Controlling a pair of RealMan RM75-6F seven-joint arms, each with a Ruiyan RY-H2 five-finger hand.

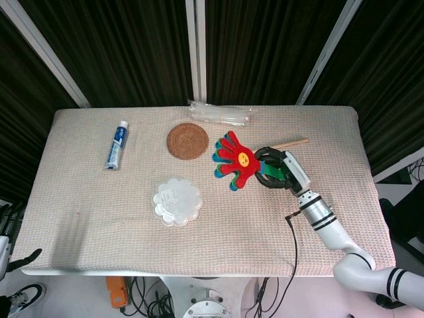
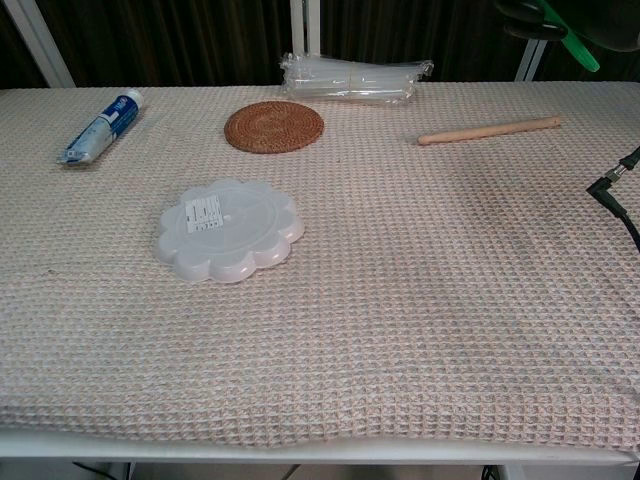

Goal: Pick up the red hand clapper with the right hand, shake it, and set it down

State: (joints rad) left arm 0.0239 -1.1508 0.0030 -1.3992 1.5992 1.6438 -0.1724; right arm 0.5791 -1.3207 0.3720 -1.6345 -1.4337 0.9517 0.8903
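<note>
My right hand (image 1: pixel 277 171) grips the handle of the red hand clapper (image 1: pixel 235 160) and holds it up above the table, right of centre in the head view. The clapper's red palm with a yellow smiley face lies over blue and green layers, fingers pointing left. In the chest view only the dark fingers of the right hand (image 2: pixel 535 18) and the green handle end (image 2: pixel 572 47) show at the top right edge. My left hand is partly visible at the lower left edge of the head view.
A wooden stick (image 1: pixel 290 143) lies behind the right hand. A round woven coaster (image 1: pixel 187 140), a clear plastic packet (image 1: pixel 220 113), a toothpaste tube (image 1: pixel 116 146) and a white flower-shaped lid (image 1: pixel 177 201) lie on the cloth-covered table (image 1: pixel 99 232). A black cable (image 2: pixel 620 195) hangs at the right.
</note>
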